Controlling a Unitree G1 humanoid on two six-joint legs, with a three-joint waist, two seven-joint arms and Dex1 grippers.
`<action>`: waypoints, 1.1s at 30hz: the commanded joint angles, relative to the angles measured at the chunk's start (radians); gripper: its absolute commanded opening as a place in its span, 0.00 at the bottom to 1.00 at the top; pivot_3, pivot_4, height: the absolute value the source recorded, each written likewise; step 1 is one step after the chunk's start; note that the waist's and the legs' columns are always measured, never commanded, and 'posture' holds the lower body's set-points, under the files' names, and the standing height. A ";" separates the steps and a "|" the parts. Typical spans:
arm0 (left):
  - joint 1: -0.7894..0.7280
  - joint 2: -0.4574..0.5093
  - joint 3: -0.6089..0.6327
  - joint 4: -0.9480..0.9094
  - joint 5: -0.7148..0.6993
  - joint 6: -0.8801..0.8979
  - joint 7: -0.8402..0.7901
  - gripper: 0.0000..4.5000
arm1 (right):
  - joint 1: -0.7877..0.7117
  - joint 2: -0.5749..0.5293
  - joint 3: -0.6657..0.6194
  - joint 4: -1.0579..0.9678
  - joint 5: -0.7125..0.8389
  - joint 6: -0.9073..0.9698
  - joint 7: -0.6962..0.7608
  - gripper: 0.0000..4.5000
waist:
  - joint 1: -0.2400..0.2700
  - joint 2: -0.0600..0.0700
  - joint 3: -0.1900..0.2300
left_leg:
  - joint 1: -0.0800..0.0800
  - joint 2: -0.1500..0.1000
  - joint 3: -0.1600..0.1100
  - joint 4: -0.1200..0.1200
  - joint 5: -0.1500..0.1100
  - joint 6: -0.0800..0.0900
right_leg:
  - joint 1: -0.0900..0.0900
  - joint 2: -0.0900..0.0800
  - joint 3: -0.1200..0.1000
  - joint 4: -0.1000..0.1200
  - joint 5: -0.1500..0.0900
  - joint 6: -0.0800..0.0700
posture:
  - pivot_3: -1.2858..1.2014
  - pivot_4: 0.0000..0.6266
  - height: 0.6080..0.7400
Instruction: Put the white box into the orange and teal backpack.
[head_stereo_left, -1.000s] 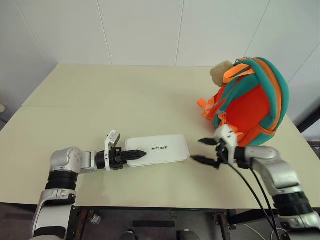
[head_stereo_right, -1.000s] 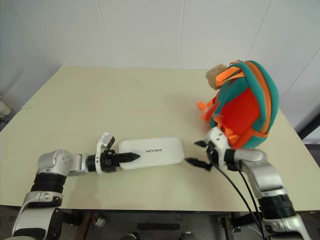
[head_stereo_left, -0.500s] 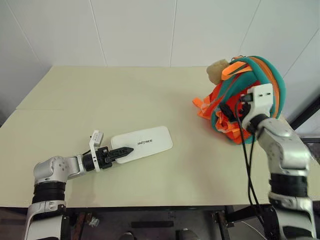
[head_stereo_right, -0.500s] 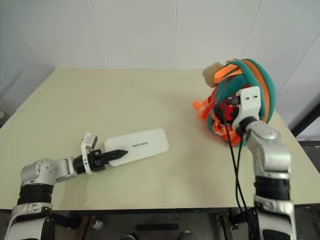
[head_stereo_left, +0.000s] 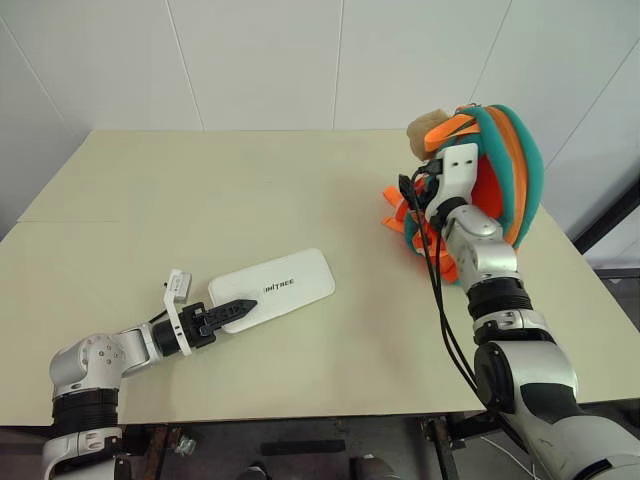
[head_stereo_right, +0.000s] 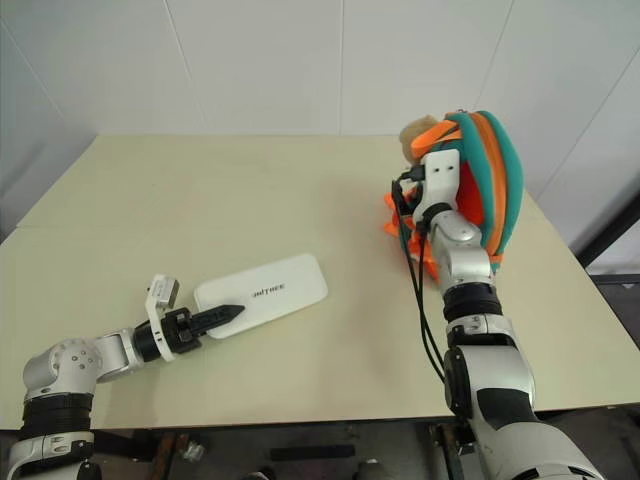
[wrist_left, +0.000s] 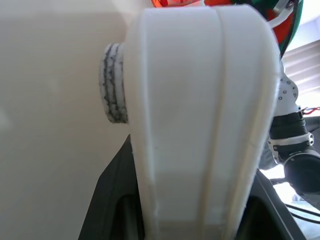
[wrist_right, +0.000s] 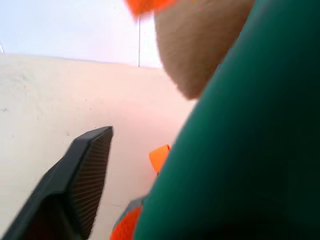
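Both head cameras look forward and down from above the near edge of the table (head_stereo_left: 300, 190), sharing nearly the same scene, tabletop to rear wall. The left wrist camera sits hard against the white box (wrist_left: 200, 120), looking along it toward the backpack (wrist_left: 280, 25). The right wrist camera is pressed close to the backpack's teal edge.

silver arms, black joints, white wrist blocks

both arms here are brushed silver shells split by ribbed black rings; the left gripper (head_stereo_left: 238, 306) tapers into slim black fingers behind a small white camera block, and the right arm carries a taller white wrist housing with black cables looping down along its forearm, past a rounded dark elbow shell.
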 joint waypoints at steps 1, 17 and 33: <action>0.008 0.026 0.050 -0.043 -0.022 -0.042 0.015 0.29 | -0.005 0.007 0.014 -0.063 0.040 -0.058 0.134 0.58 | -0.001 0.000 0.000 | 0.000 0.000 0.000 0.000 0.000 0.000 | 0.000 0.000 0.000 0.001 0.000 0.000 | 0.52 0.24 1.00; 0.055 0.193 0.143 0.044 -0.007 -0.116 0.027 0.29 | 0.266 -0.244 0.111 -1.040 0.863 0.837 0.868 0.00 | 0.001 0.001 0.000 | 0.000 0.001 -0.003 -0.002 0.000 0.000 | -0.001 0.000 -0.004 0.001 -0.002 -0.002 | 0.52 0.24 1.00; 0.245 0.282 0.313 -0.411 -0.238 -0.128 -0.072 0.29 | 0.392 -0.327 0.242 -0.909 0.654 0.755 0.967 0.00 | 0.012 -0.002 0.001 | -0.002 0.001 -0.002 -0.002 -0.001 0.000 | -0.001 -0.001 -0.004 -0.005 -0.002 -0.002 | 0.52 0.24 1.00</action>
